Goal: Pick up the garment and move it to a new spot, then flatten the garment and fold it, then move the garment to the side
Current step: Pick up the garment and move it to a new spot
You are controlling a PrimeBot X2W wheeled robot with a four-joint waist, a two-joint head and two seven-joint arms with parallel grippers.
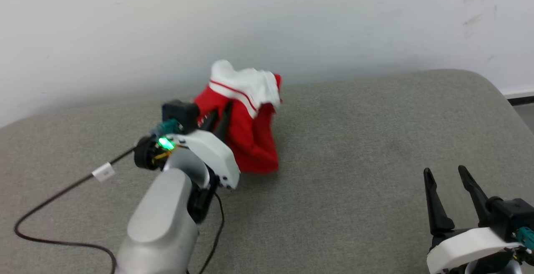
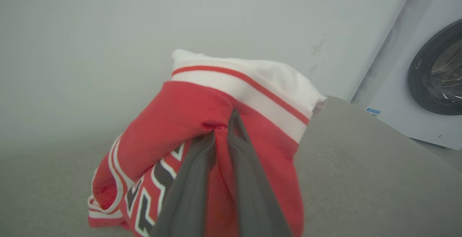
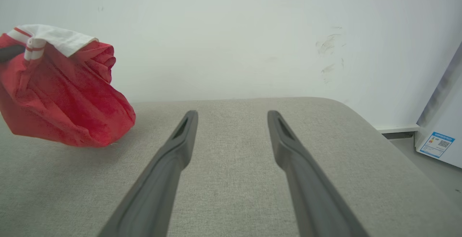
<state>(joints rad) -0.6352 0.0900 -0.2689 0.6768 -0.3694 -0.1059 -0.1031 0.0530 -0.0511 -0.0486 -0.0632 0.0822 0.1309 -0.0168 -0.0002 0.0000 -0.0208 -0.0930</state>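
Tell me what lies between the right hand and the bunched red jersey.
Bare grey fabric surface from right hand to jersey, in the head view.

Head cam looks down over the grey fabric-covered surface (image 1: pixel 354 140); L wrist cam's right up on the red-and-white jersey (image 2: pixel 173 114), R wrist low, farther off. All 3 share both.

The left forearm (image 1: pixel 160 224), lower left of the frame, is a smooth silver-grey tube; its wrist shell (image 1: pixel 215 155) is glossy white and rounded; beside it sit a black camera block (image 1: pixel 180 114), a teal connector (image 1: pixel 166 129) and a green light (image 1: pixel 165 143); a thin black cable (image 1: pixel 50 199) carries a white tag (image 1: pixel 103 172); the right jaws, lower right, are two long dark grey fingers (image 1: pixel 434 203), tapering, slotted near the tip, set in a white base (image 1: pixel 463 247).
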